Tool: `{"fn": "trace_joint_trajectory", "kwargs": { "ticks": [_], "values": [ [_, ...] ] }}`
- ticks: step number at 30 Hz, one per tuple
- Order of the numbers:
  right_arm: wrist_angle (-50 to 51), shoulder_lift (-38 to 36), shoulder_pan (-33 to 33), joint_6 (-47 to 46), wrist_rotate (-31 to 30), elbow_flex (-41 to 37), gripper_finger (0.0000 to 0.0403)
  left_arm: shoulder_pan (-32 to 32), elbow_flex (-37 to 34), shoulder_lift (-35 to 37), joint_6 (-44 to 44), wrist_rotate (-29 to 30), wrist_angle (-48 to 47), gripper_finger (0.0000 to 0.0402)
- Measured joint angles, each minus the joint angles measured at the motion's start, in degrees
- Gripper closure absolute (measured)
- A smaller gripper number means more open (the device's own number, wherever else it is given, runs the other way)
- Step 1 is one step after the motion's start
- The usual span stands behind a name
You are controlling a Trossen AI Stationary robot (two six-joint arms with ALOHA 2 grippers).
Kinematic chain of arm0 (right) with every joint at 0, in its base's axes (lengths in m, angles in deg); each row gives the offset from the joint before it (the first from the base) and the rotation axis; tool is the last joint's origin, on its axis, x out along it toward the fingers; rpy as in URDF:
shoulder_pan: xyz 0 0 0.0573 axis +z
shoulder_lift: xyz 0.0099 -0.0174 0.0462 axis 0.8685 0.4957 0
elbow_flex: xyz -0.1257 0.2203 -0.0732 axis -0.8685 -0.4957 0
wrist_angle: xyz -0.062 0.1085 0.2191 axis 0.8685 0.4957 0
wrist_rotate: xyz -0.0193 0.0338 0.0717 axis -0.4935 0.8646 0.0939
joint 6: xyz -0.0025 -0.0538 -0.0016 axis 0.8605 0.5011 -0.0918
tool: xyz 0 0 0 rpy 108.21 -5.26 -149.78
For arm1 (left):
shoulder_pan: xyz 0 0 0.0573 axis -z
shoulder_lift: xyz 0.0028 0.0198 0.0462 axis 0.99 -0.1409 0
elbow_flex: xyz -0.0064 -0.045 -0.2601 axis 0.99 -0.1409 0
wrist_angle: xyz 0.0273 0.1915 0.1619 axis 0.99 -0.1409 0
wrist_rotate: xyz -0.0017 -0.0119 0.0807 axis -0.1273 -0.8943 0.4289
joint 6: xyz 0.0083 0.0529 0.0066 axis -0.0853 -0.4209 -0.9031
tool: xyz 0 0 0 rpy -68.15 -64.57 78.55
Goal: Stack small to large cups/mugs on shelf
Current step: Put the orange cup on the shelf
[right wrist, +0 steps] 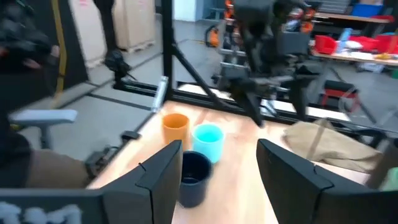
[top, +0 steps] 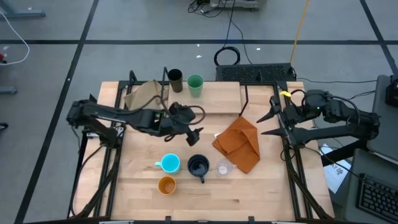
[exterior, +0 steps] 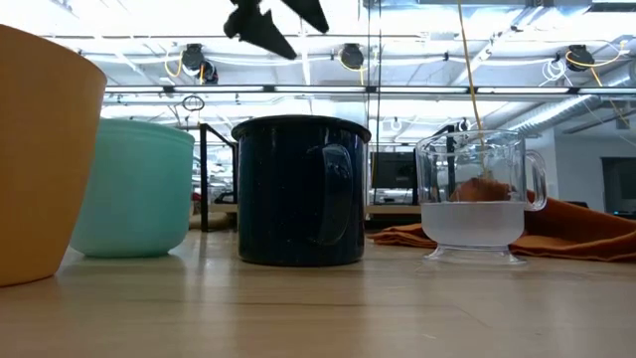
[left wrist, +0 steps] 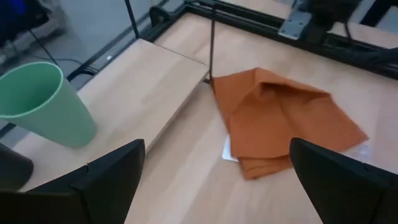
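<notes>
Grey floor [top: 56, 25] with dark lines and cables; ceiling lights [exterior: 348, 55] overhead.

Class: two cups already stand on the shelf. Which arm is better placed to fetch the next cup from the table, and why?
The left. Its open gripper hovers mid-table just above the dark navy mug and light blue mug. The right gripper waits at the table's right edge, beyond the orange cloth.

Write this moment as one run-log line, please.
left gripper: open, empty, above table | right gripper: open, empty, table's right edge | shelf: brown cup, green cup
</notes>
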Motion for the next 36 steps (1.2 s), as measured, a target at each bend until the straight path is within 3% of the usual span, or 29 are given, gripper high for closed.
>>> {"fn": "trace_joint_trajectory", "kwargs": {
  "ticks": [8, 12, 17, 22, 27, 36],
  "values": [
    [0.19, 4.44, -0.01, 2.04, -1.69, 0.0, 0.0204, 0.12, -0.02, 3.38, 1.64, -10.82, -3.22, 0.0002],
    [0.5, 7.47, -0.01, -1.5, -1.71, 0.0, 0.0204, 0.01, -0.02, 3.5, 4.21, -21.85, -10.96, 0.0014],
    [-0.87, 10.36, -0.01, -5.63, -1.7, 0.0, 0.0204, 0.13, -0.02, 4.83, 6.07, -35.49, -21.53, 0.0061],
    [-5.84, 11.8, -0.01, -7.06, -1.69, -0.02, 0.0204, 1.91, 0.04, 6.93, 10.26, -44.75, -22.6, 0.0113],
    [-12.39, 12.3, -0.01, -6.61, -1.65, -0.02, 0.0204, 5.7, 0.04, 8.35, 13.27, -47.34, -22.6, 0.0144],
    [-17.94, 12.3, 1.01, -6.36, -1.18, -1.25, 0.0204, 8.29, -0.02, 7.28, 15.9, -41.39, -15.84, 0.0157]
  ]
}}
